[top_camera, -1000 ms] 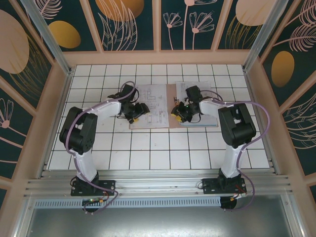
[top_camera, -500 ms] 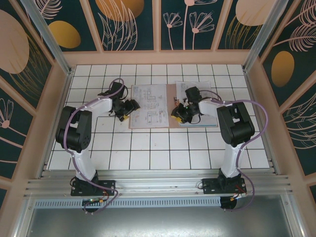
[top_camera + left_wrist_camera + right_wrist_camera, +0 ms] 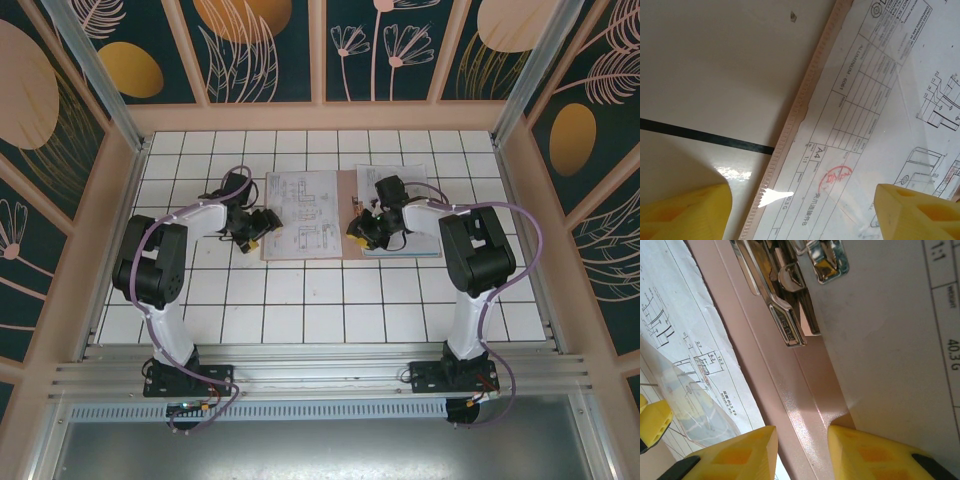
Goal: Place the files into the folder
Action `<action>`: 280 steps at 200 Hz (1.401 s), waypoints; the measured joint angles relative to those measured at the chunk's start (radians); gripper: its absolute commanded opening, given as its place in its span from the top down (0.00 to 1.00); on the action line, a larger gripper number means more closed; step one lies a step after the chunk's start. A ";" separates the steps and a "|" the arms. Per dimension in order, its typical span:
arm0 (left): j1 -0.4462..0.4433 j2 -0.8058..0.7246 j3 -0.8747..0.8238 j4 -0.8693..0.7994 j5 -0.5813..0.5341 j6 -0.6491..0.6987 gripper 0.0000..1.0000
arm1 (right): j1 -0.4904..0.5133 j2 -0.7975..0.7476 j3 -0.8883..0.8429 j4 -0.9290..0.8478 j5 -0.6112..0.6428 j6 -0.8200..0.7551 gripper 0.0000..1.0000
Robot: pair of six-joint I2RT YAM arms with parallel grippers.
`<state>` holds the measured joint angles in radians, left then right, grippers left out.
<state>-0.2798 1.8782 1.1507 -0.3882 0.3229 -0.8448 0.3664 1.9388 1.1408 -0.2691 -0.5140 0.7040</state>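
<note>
Folder [image 3: 349, 210] lies open and flat mid-table, long edges square to the tile grid. One printed sheet [image 3: 305, 210] is on its left half, its edge sitting just inside the folder's ribbed left edge [image 3: 802, 105]. A second sheet [image 3: 412, 205] with a blue border is on the right half.

Left gripper [image 3: 255, 228] is released, jaws wide, straddling that left edge, one finger [image 3: 685, 212] over bare tile. Right gripper [image 3: 362, 233] is at the spine. Its fingers [image 3: 735, 455] are narrowly apart with the pink fold between them, just beside the metal clip [image 3: 790, 300]; can't tell if it's pinching. White table [image 3: 300, 300] tiles run left of the folder and between it and the arm bases.
</note>
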 measured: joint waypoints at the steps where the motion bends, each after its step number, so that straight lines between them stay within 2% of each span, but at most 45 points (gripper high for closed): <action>1: 0.000 0.000 -0.001 0.002 0.001 0.000 0.25 | 0.000 0.000 0.000 0.000 0.000 0.000 0.65; 47: 0.008 -0.023 -0.054 0.095 0.063 -0.012 0.30 | 0.000 0.000 0.000 0.000 0.000 0.000 0.65; 106: 0.005 -0.037 -0.088 0.152 0.076 -0.032 0.35 | -0.011 0.001 0.000 0.000 0.000 0.000 0.65; 154: 0.002 -0.077 -0.094 0.180 0.101 -0.051 0.36 | -0.026 0.001 -0.005 0.003 -0.005 0.000 0.65; 202: -0.019 -0.130 -0.100 0.235 0.175 -0.079 0.41 | -0.040 0.001 -0.010 0.011 -0.027 0.000 0.65; 221: -0.031 -0.147 -0.102 0.246 0.200 -0.091 0.51 | -0.044 0.001 -0.010 0.011 -0.035 -0.004 0.65; 243: -0.033 -0.172 -0.102 0.255 0.216 -0.107 0.70 | -0.047 0.002 -0.010 0.011 -0.043 -0.015 0.65; 269: -0.035 -0.179 -0.093 0.237 0.216 -0.091 0.99 | -0.050 0.002 -0.009 0.015 -0.058 -0.029 0.57; 280: -0.036 -0.179 -0.079 0.205 0.208 -0.076 1.00 | -0.051 0.001 -0.003 0.014 -0.068 -0.040 0.55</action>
<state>-0.3161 1.6997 1.0721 -0.1829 0.5304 -0.9211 0.3157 1.9400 1.1374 -0.2550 -0.5816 0.6636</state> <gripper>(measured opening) 0.051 0.434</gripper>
